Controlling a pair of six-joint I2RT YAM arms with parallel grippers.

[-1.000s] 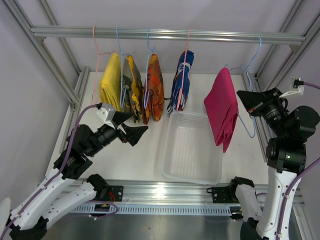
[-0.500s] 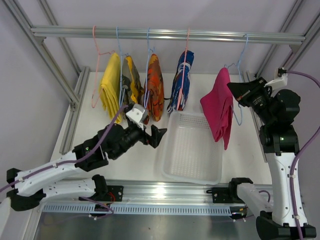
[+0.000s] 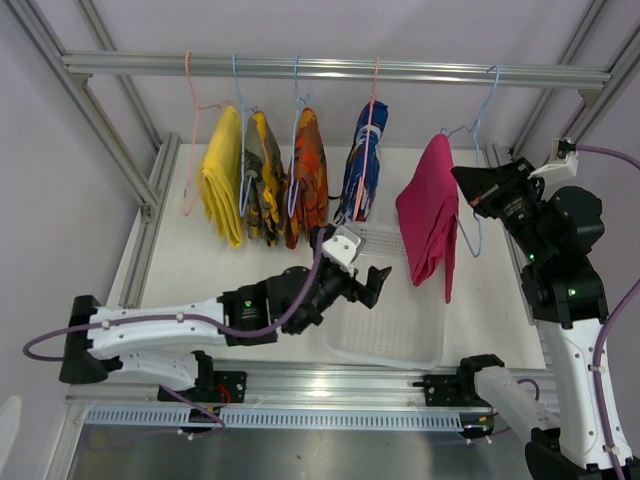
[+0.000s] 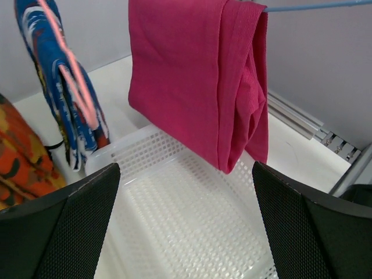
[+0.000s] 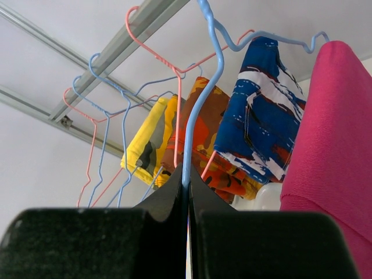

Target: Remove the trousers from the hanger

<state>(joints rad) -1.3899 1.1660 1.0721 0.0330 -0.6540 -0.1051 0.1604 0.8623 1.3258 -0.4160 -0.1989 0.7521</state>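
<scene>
1. Left arm lies low and long across the bench [image 3: 200,265], reaching from the near left toward the right. Its wrist is over the far-left part of the white mesh basket [image 3: 392,322].
2. Left claw [image 3: 370,285] has its jaws spread wide and grips nothing. It aims at the pink trousers [image 3: 428,225] without touching them. In the wrist view the cloth hangs between and beyond the two fingers [image 4: 64,229].
3. Right arm stands upright at the right side with the forearm raised and the claw pointing left.
4. Right claw [image 3: 465,187] is clamped tight on the wire of the blue hanger [image 5: 201,113], just right of the pink trousers. The wrist view shows the wire pinched between the pads.
5. Pink trousers are folded over that blue hanger, which hooks on the overhead rail [image 3: 340,68]. They hang above the basket's far right part.
6. Further left on the rail, each on its own hanger:
   - blue patterned trousers [image 3: 362,165]
   - orange camo trousers [image 3: 308,175]
   - olive-yellow camo trousers [image 3: 262,178]
   - yellow trousers [image 3: 222,170]
</scene>
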